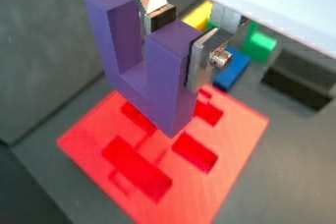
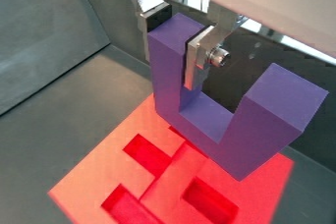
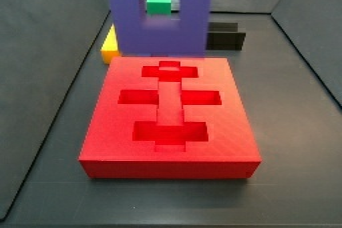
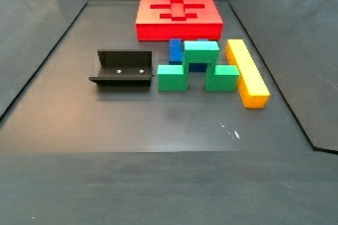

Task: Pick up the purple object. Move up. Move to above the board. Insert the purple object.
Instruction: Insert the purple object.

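Purple object [image 1: 155, 66] sits clamped in our gripper [image 1: 184, 33], prongs up, high over the board [image 1: 157, 144]. We'd align bar w/ a recess below, then descend slow, straight.

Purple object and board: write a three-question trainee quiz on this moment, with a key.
1. True or false: the pincer, above the board, is shut on one prong of the purple object.
2. The purple object is: A) seated in a recess, B) held in the air, C) lying on the floor.
3. In a side view, what colour is the long bar beside the green blocks?
Key: 1 true; 2 B; 3 yellow.
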Tool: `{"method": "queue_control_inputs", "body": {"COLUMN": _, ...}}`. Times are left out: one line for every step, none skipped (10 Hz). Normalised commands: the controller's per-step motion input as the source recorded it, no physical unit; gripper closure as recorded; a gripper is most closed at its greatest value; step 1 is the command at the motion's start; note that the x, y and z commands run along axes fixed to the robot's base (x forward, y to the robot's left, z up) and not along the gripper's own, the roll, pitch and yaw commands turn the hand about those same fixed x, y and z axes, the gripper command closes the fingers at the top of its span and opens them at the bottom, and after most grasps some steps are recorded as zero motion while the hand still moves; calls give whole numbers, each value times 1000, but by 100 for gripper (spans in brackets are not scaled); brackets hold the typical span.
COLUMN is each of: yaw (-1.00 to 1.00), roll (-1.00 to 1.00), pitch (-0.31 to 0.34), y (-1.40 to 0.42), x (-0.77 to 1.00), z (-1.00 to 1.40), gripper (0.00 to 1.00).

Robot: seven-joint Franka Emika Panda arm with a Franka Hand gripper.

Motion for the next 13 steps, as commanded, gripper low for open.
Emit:
{"method": "queue_control_inputs", "body": {"yaw": 200, "roll": 47, "pitch": -67, "y": -589, "x": 574, "z": -857, "gripper": 100}}
{"method": "queue_control_inputs", "body": {"yaw": 203, "roll": 173, "pitch": -89, "y": -617, "x": 426, "z": -803, "gripper": 100}}
{"method": "queue_control_inputs", "body": {"yaw": 274, "roll": 244, "pitch": -44, "y": -503, "x": 311, "z": -729, "gripper": 100}}
{"method": "queue_control_inputs", "body": {"yaw": 343, "roll": 249, "pitch": -19, "y": -429, "x": 291, "z": -689, "gripper": 100}}
{"method": "queue_control_inputs", "body": {"yaw": 291, "roll": 310, "pitch": -9, "y": -434, "x": 254, "z": -577, "gripper": 100}}
{"method": "queue_control_inputs", "body": {"yaw": 297, "roll": 321, "pitch": -9, "y": -449, "x": 86, "z": -583, "gripper": 100}}
{"method": "queue_control_inputs", "body": {"yaw": 351, "roll": 253, "pitch": -71, "y": -414, "x": -194, "z": -623, "gripper": 100}}
{"method": "queue_control_inputs", "body": {"yaw": 346, "roll": 167, "pitch": -154, "y": -226, "x": -351, "z": -251, "gripper": 100}}
{"method": "queue_control_inputs", "body": {"yaw": 226, "roll": 210, "pitch": -149, "y": -97, "x": -346, "z": 0, "gripper": 100}}
{"method": "queue_control_inputs", "body": {"yaw": 89, "roll": 220, "pitch": -99, "y": 0, "x": -314, "z": 0, "gripper": 100}}
{"method": "queue_control_inputs", "body": {"yaw": 91, "roll": 103, "pitch": -7, "y": 186, "x": 0, "z": 111, "gripper": 100}}
{"method": "queue_control_inputs", "body": {"yaw": 57, "roll": 89, "pitch": 0, "y": 260, "x": 83, "z": 163, "gripper": 100}}
{"method": "queue_control_inputs", "body": {"yaw": 43, "roll": 96, "pitch": 0, "y": 269, "x": 0, "z": 103, "gripper": 100}}
